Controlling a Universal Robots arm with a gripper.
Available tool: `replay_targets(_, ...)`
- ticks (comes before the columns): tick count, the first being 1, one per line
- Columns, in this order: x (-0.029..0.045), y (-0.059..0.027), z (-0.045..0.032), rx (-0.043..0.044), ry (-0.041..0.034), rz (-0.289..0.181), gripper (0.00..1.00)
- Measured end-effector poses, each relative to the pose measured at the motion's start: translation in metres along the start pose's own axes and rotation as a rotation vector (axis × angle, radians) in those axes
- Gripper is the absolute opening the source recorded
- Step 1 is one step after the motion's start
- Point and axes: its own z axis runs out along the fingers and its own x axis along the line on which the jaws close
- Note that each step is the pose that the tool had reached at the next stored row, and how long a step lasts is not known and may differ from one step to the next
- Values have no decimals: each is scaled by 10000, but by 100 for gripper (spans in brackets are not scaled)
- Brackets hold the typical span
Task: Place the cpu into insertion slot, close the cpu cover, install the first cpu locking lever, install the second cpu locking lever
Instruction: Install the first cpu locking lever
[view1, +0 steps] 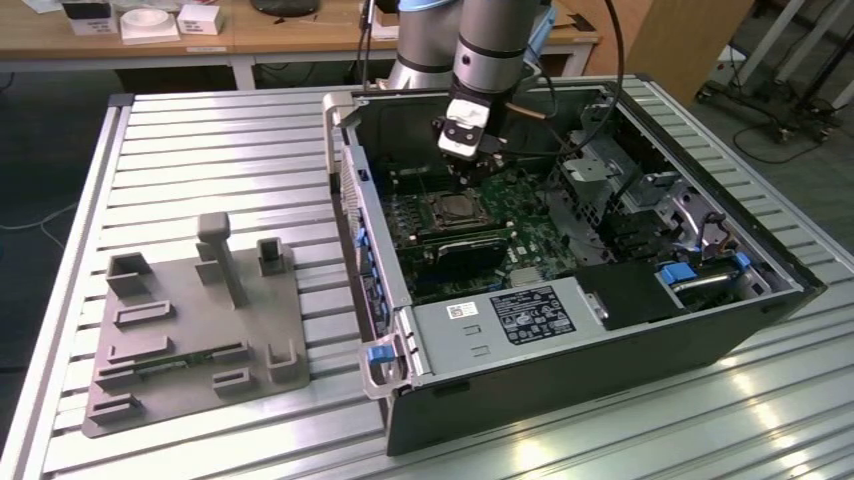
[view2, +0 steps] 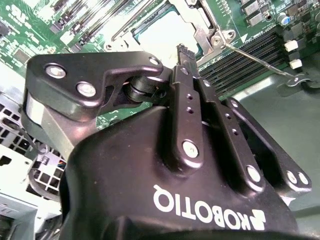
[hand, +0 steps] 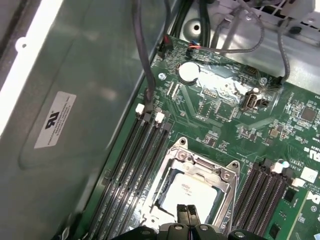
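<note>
Exterior view: a slatted metal table (view1: 200, 130) carries an open computer case (view1: 694, 345), lying on its side toward the table's edge on the exterior view's right. A grey moulded fixture (view1: 174, 340) sits near the edge on the exterior view's left. A green motherboard (view1: 521, 205) lines the case floor, and the arm (view1: 494, 40) comes down into the case from above. Its gripper (view1: 469, 166) hangs just above the insertion slot (view1: 449, 213). In the first wrist view its fingers (hand: 183, 214) are pressed together, grasping nothing. There the cpu cover (hand: 192, 160) lies flat on the slot, framing the cpu (hand: 191, 191), which sits inside with its silvery top up. In the second wrist view a thin locking lever (view2: 260, 59) slants from the slot's corner out over the memory slots (view2: 235, 69).
</note>
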Motion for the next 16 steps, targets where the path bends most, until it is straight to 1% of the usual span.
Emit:
replay_targets(11, 0, 0, 0, 2, 2, -72, 10)
replay_targets(13, 0, 0, 0, 4, 5, -183, 10)
replay_targets(16, 0, 0, 0, 12, 16, -615, 10)
